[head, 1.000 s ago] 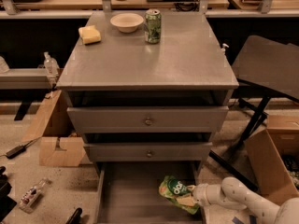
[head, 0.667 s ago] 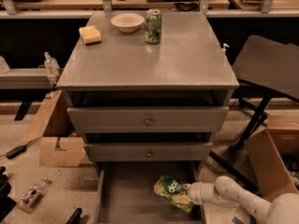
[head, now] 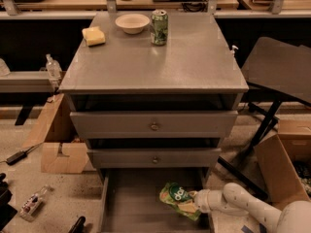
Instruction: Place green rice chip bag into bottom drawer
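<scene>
The green rice chip bag (head: 178, 197) is a light-green crinkly bag with a dark green oval. It lies inside the open bottom drawer (head: 131, 205), toward its right side. My gripper (head: 196, 203) comes in from the lower right on a white arm and sits at the bag's right edge, over the drawer's right wall. Its tan fingers show at the bag's right end, one lying across the front of the bag.
On the cabinet top stand a green drink can (head: 159, 27), a white bowl (head: 132, 23) and a yellow sponge (head: 94, 36). Two upper drawers with round knobs (head: 154, 126) are partly pulled out. Cardboard boxes (head: 281, 171) stand right and left; a dark stool (head: 281, 67) is at the right.
The arm has moved left, carrying the bag further left and deeper over the bottom drawer's floor. Nothing on the cabinet top has moved.
</scene>
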Controlling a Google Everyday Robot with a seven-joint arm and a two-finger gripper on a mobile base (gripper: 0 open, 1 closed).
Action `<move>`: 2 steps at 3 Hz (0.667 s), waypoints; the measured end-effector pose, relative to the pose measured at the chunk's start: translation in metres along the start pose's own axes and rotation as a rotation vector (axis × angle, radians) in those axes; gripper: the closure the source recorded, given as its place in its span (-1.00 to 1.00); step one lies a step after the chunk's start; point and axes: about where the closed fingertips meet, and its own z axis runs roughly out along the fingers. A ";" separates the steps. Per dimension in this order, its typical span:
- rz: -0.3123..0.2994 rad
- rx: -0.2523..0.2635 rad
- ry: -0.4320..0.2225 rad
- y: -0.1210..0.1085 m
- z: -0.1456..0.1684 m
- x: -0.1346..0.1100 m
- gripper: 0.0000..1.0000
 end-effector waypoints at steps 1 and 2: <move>0.000 -0.004 0.000 0.002 0.002 0.000 -0.30; 0.001 -0.008 0.000 0.003 0.004 0.000 -0.75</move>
